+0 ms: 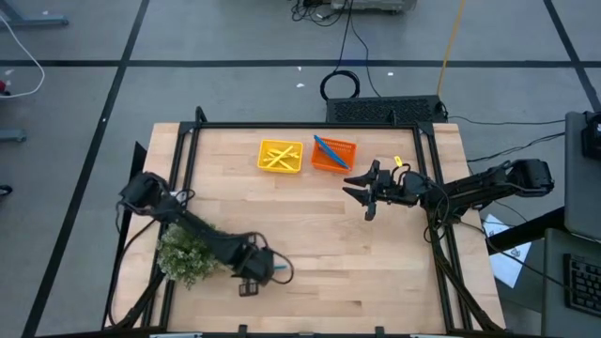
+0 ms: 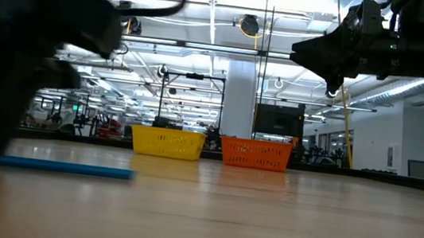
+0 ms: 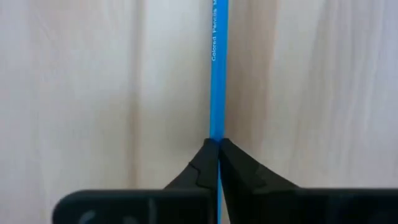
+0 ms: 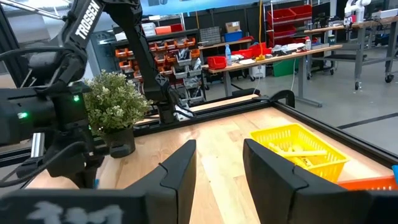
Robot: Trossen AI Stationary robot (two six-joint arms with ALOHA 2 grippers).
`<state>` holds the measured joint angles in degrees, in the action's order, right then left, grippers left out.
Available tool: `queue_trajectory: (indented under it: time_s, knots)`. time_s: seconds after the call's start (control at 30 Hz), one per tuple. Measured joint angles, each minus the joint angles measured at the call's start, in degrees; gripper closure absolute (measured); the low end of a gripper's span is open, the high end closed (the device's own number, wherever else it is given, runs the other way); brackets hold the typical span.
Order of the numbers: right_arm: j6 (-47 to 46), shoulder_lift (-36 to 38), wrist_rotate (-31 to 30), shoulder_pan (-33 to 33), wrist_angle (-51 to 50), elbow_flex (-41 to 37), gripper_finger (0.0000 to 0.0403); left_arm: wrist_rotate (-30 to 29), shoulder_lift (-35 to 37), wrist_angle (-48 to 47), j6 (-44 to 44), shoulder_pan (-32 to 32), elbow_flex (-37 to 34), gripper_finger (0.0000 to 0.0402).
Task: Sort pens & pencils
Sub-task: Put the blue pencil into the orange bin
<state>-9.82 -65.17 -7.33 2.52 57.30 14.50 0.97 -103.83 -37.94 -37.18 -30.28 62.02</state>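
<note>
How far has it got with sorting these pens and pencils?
Nearly finished, it seems. Yellow sticks already lie in the yellow tray, blue ones in the orange tray. The left gripper is shut on a blue pencil lying on the table; it must reach the orange tray. The right gripper hovers open.

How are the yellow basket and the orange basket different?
The yellow tray holds yellow sticks; the orange tray holds a blue stick. In the high view the yellow tray sits nearer the left arm's side and the orange tray nearer the right gripper. Both are rectangular mesh baskets, about the same size, side by side at the far end of the table.
</note>
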Motion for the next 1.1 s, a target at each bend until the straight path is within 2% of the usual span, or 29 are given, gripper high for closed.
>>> queue_trajectory:
  time_s: [0.13,0.33,0.5,0.6,0.7,0.93,1.1]
  knots:
    - [0.0,0.0,0.0,-0.02,-0.12,0.0,0.0282,-2.54,-0.11,5.92,5.32,3.91,-0.09,0.0397]
    - [0.02,0.0,0.0,0.0,-0.57,0.0,0.0282,-2.8,-0.11,12.83,14.15,11.4,-0.09,0.0396]
    - [0.02,0.0,0.0,-0.01,-0.65,0.0,0.0282,-2.38,-0.11,12.57,18.27,15.72,-0.09,0.0395]
    - [0.0,0.0,0.0,-0.01,-0.64,0.0,0.0282,1.29,0.03,10.31,19.05,16.82,0.13,0.0395]
    - [0.02,0.0,0.0,0.0,-0.61,0.0,0.0282,6.32,1.4,8.23,18.5,15.99,0.29,0.0394]
    - [0.02,0.0,-0.01,0.0,-0.71,0.0,0.0282,5.65,4.58,1.87,12.52,8.78,0.42,0.0387]
    - [0.02,0.0,-0.04,0.0,-0.66,0.0,0.0282,0.89,4.17,-0.83,5.99,3.01,0.37,0.0328]
